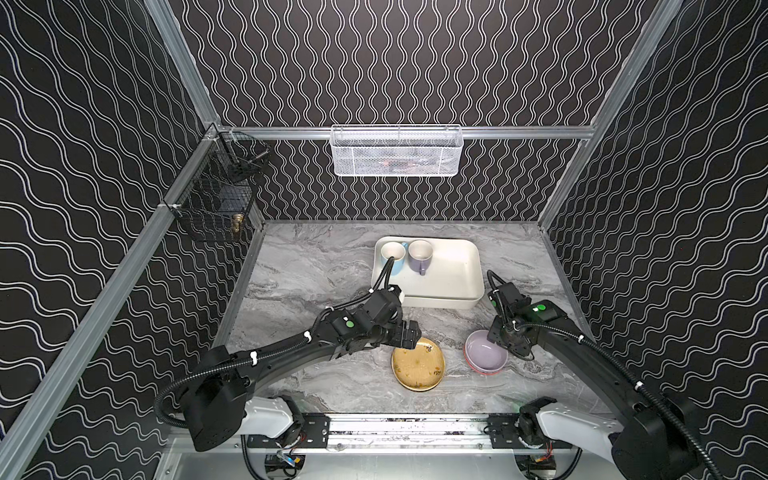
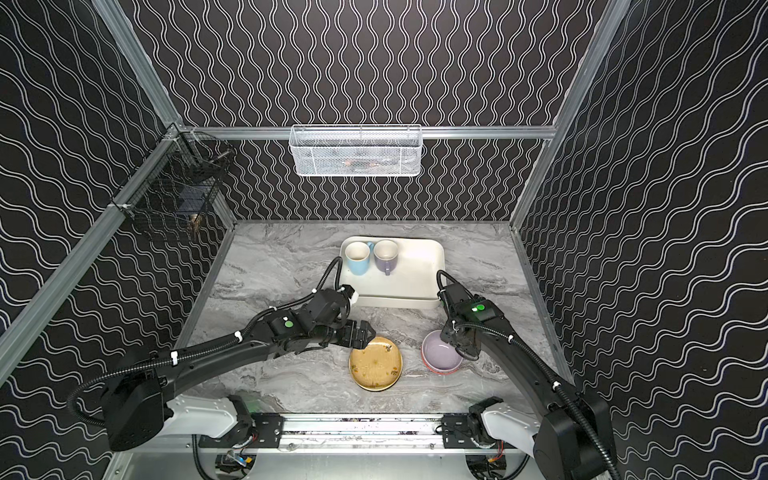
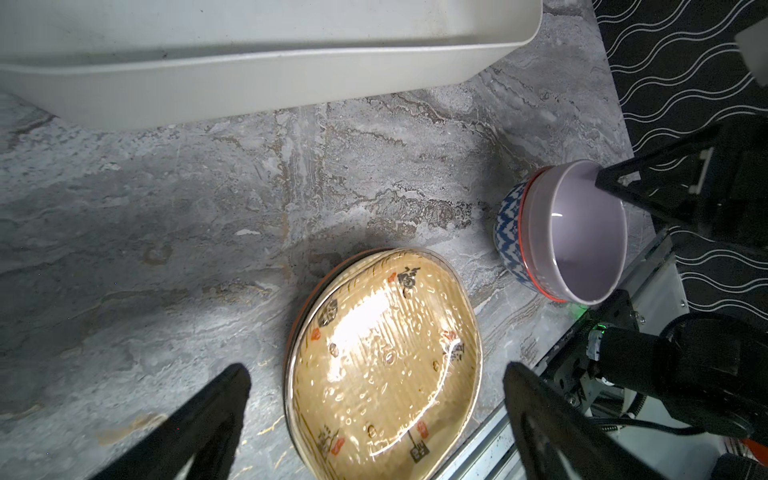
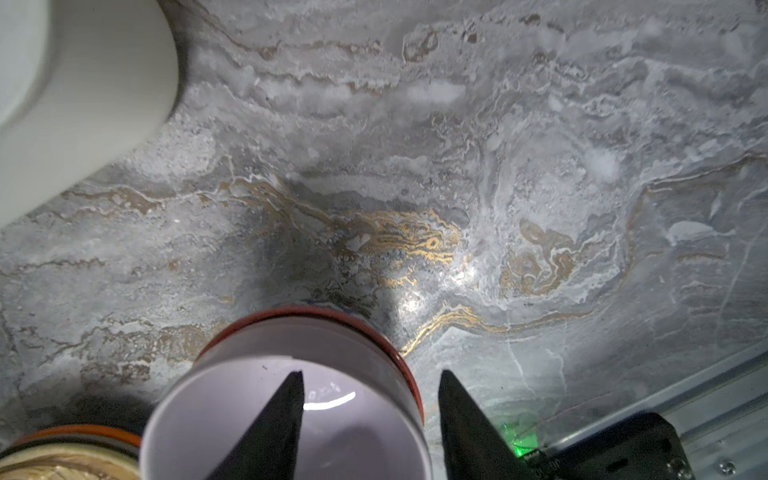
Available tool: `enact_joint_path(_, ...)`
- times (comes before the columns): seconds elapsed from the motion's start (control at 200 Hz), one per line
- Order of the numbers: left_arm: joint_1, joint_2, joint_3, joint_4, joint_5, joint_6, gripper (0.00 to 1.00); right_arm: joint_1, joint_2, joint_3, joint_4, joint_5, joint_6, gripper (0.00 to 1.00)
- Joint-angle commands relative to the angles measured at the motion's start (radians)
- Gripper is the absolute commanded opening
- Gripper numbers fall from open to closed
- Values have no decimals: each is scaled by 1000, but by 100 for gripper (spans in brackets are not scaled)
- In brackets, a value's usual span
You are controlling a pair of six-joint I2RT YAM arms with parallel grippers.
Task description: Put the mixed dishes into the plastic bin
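in both top views the plastic bin [image 1: 453,270] sits toward the back edge of the marble bench [image 1: 307,270], a bit right of the middle. two mugs stand upright in its back left corner, a light-blue mug [image 1: 392,258] and a lilac mug [image 1: 420,257] right beside it. the mustard plate [image 1: 418,368] lies flat near the middle of the front edge. the lilac bowl [image 1: 486,353] is just to its right, not touching. the left gripper [image 1: 411,334] hangs over the plate's far rim and the right gripper [image 1: 513,343] is at the bowl's right side. can't tell the finger gaps from up here.

left wrist view: the left gripper's fingers [image 3: 199,424] are spread wide with the mustard plate showing between them, holding nothing. an orange edge [image 3: 300,316] peeks out from under the plate. the lilac bowl is nested in a patterned bowl [image 3: 509,237], blue and white with an orange-red rim. one right-gripper finger dips into the lilac bowl. the bin's near wall runs just past the plate.

right wrist view: the right gripper's fingers [image 4: 274,428] stand partway apart and straddle the lilac bowl's wall, one inside and one outside. there's a clear gap between the inner finger and the wall, so nothing is clamped. a rounded corner of the bin shows beyond the bowl.
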Motion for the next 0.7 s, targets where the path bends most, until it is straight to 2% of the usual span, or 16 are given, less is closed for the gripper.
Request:
enact_joint_path(0.0, -1, -12, -11, 11, -21, 2, 99, 23, -18, -21, -4, -37, 49, 52)
enact_joint_path(0.085, -2, -18, -20, 7, -31, 2, 99, 37, -18, -35, 12, -47, 59, 48)
enact_joint_path(0.25, -1, -28, -28, -7, -45, 5, 99, 108, 28, -33, 53, -56, 71, 28)
enact_joint_path(0.541, -1, -80, -63, -60, -121, 2, 99, 154, 126, 16, 119, -64, 65, 25)
enact_joint_path(0.691, -1, -93, -50, -86, -151, 8, 99, 156, 136, 40, 101, -35, 55, 17)
